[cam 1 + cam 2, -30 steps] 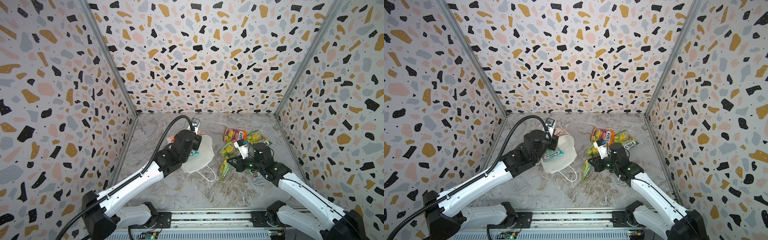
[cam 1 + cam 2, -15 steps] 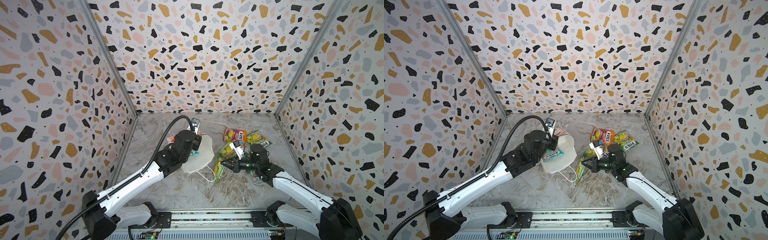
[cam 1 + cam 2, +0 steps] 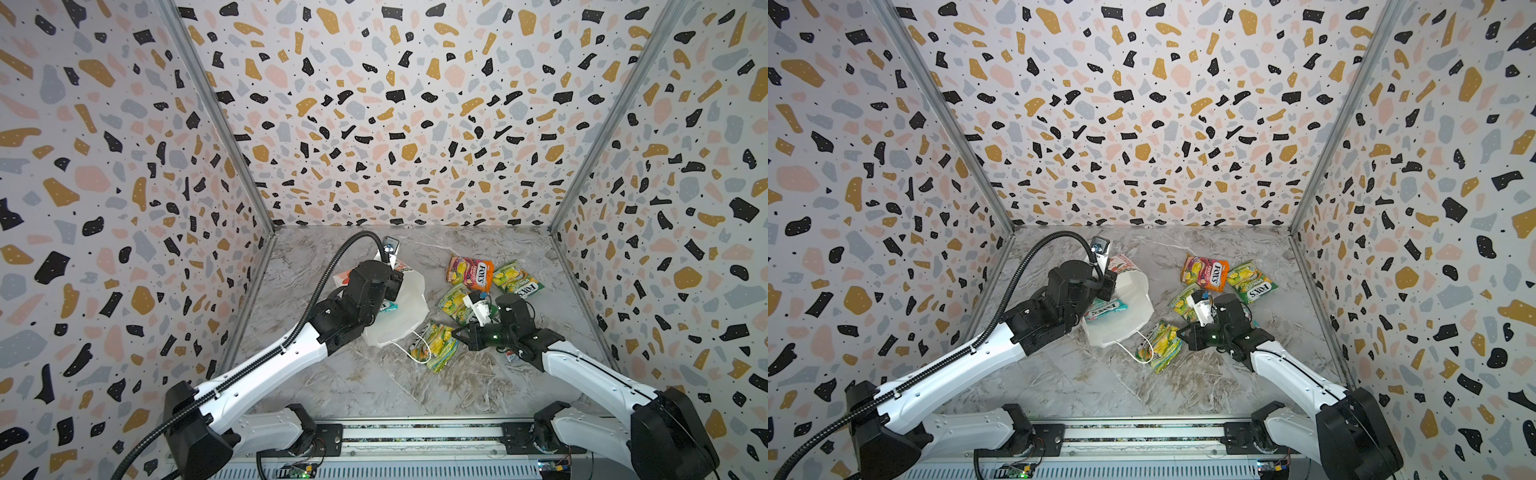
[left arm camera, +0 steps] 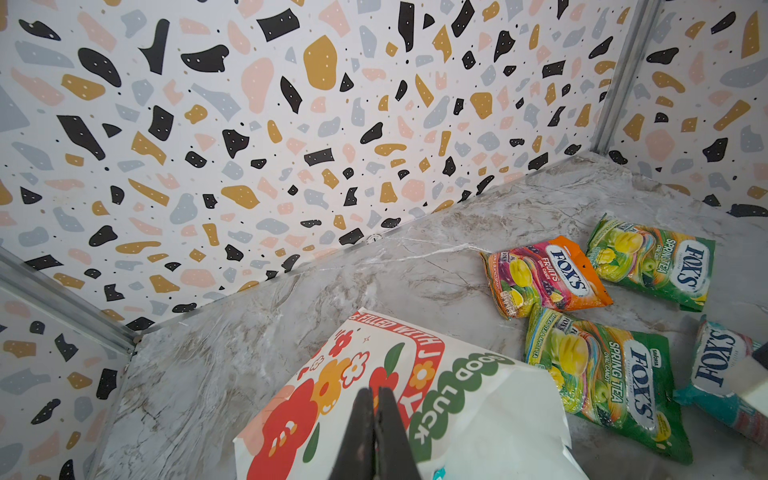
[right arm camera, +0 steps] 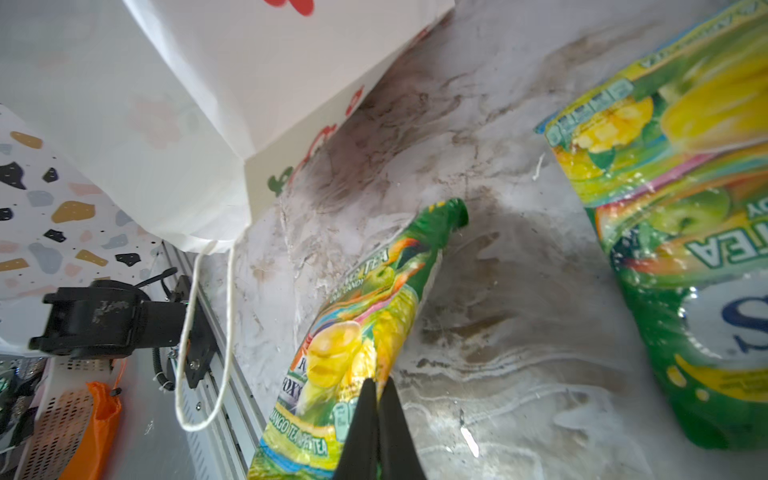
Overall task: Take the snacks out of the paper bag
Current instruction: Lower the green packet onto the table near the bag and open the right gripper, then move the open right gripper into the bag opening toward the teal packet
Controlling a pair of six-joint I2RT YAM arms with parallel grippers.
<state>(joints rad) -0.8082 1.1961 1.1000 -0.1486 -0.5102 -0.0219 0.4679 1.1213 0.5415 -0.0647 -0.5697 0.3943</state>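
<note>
The snacks are thin, shiny packets. They are light, floppy and slippery, so I pinch them by a flat sealed edge. My right tool (image 5: 380,384) is clenched on the edge of one green-yellow packet (image 3: 434,347), just beside the mouth of the paper bag (image 3: 405,307). A teal packet (image 3: 1105,309) lies inside that mouth. My left tool (image 4: 374,395) is clenched on the bag's printed side and tips it. The bag's cord handle (image 3: 419,351) hangs right by the held packet and could snag. The orange-pink packet (image 3: 469,270) and more green ones lie on the desk (image 3: 374,386), farther from the bag.
</note>
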